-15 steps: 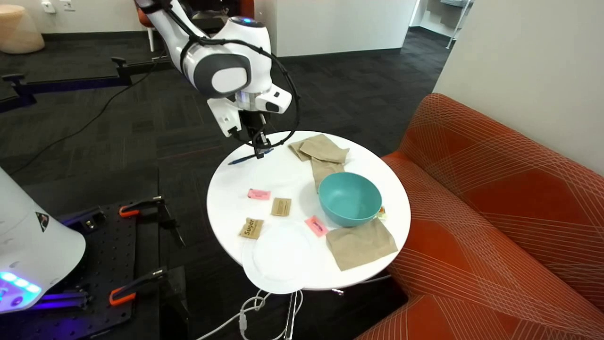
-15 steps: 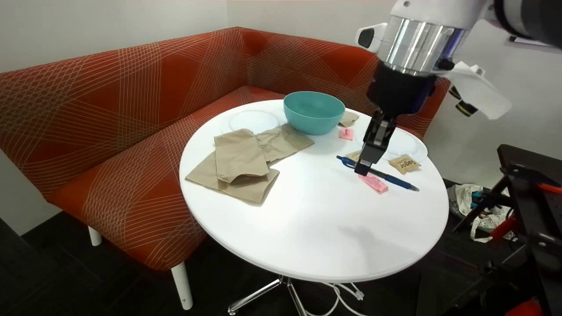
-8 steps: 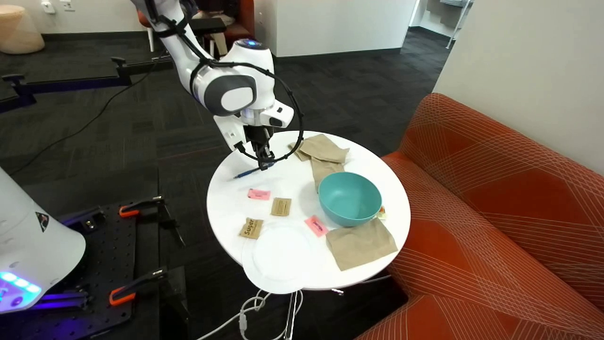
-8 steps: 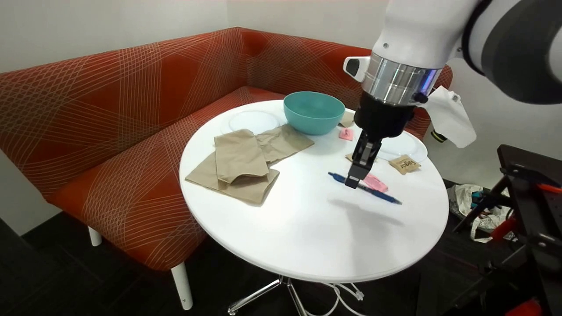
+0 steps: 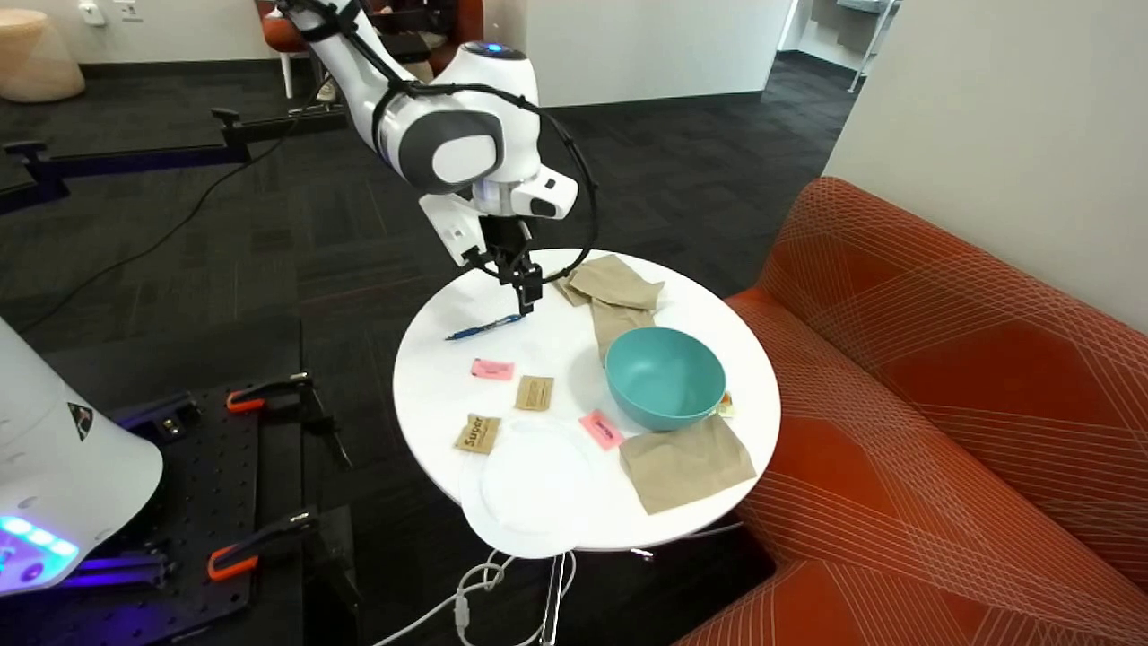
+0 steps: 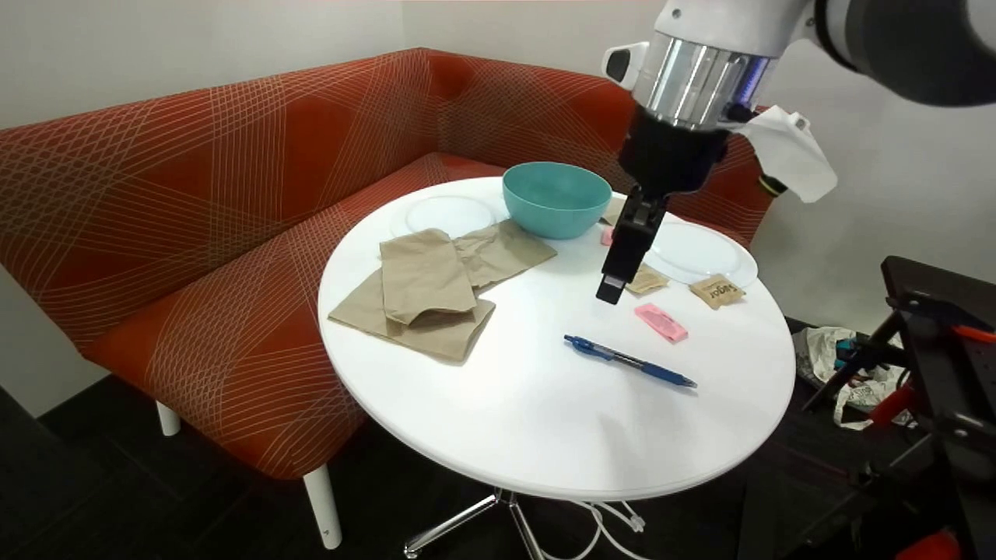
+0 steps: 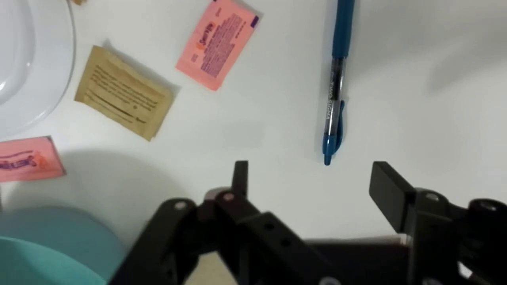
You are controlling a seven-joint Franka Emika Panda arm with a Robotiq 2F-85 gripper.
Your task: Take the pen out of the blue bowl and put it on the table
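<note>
One blue pen (image 5: 484, 327) is shown, in an exterior view, lying flat on the round white table (image 5: 556, 347) at 10 o'clock of the top, outside the blue bowl (image 5: 665, 379), which is placed between 2 and 3 o'clock. The gripper (image 5: 529, 304) is positioned above the table at 11 o'clock, with its tip seen close to one end of the pen. A sugar packet (image 5: 478, 434) is located between 8 and 9 o'clock, a white plate (image 5: 536, 489) at the rim at 7 o'clock, and a flat brown napkin (image 5: 689, 464) at 4 o'clock. In an exterior view, folded brown napkins (image 6: 428, 280) are laid overlapping at 10 o'clock, and the blue bowl is set at 12 o'clock. The pen is laid between 3 and 4 o'clock, with a pink packet (image 6: 661, 322) near it, and the gripper is suspended above the table, apart from the pen. An orange-red sofa (image 6: 327, 132) is extended behind the table from 9 to 1 o'clock. In the wrist view, the gripper is seen at 6 o'clock, its jaws set wide apart, and the table top is visible between them. The pen is seen between 1 and 2 o'clock, its clip end pointed toward 6 o'clock, in line with the gap and separated from both jaws. The blue bowl is partly shown at 8 o'clock.
</note>
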